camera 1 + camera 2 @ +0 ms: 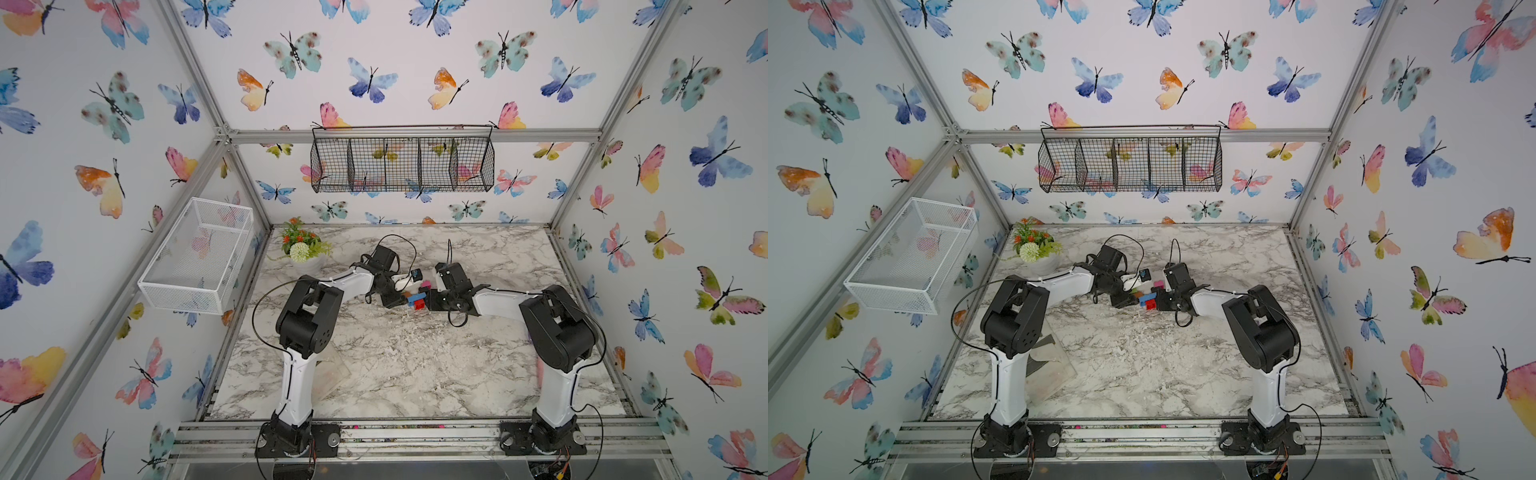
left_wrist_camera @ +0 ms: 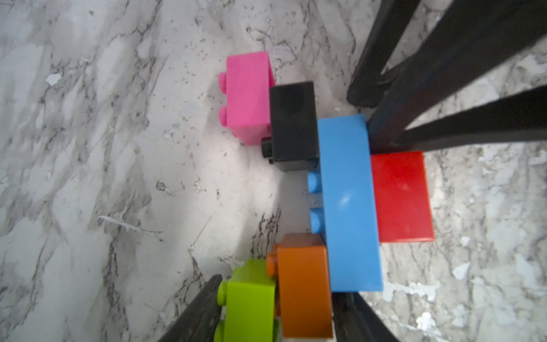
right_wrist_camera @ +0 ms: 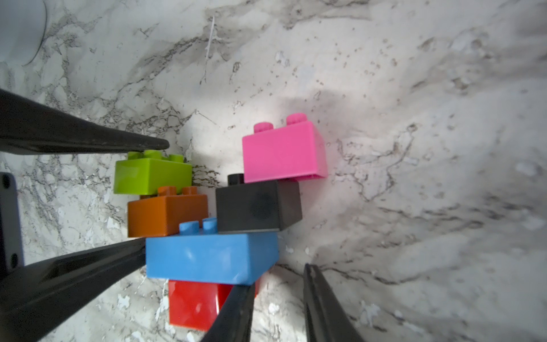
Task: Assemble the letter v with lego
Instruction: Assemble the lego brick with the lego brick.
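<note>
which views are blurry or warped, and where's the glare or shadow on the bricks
Left wrist view: the near black fingers are soft, and a small glare spot sits on the blue brick. Right wrist view: the pink brick is sharp and the marble smears toward the edges. Both top views: frame rails bow, fisheye-like.

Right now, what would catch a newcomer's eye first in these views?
The bright brick V at mid-table between the two arms: red point under the blue bar, orange and black above, green and pink at the tips. The left gripper straddles the green and orange bricks, jaws apart; the right gripper sits at the red and blue end. Butterfly walls surround everything, with a potted plant in the far left corner.
</note>
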